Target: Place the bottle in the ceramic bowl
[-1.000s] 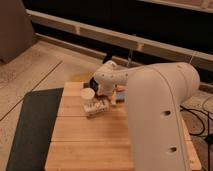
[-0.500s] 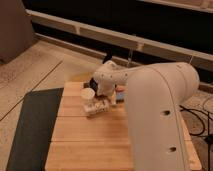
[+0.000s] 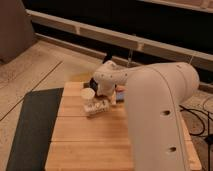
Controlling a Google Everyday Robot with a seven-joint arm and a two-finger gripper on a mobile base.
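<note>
Bottle lies on its side on wooden table, frame centre, just below cream cup. Ceramic bowl sits behind cup, partly hidden by arm. Gripper is just right of bottle, jaws spread, nothing held. Step, by my reading: reach before grasp. Next move calls for closing on bottle, lifting clear of cup, carrying it up-frame to bowl.

Rounded cream-white arm, dark screw holes; jaws low over wooden table.

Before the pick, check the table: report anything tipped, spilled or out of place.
The bottle lies on its side by the upright cup, with the gripper close over it. Nothing spilled or broken shows.
</note>
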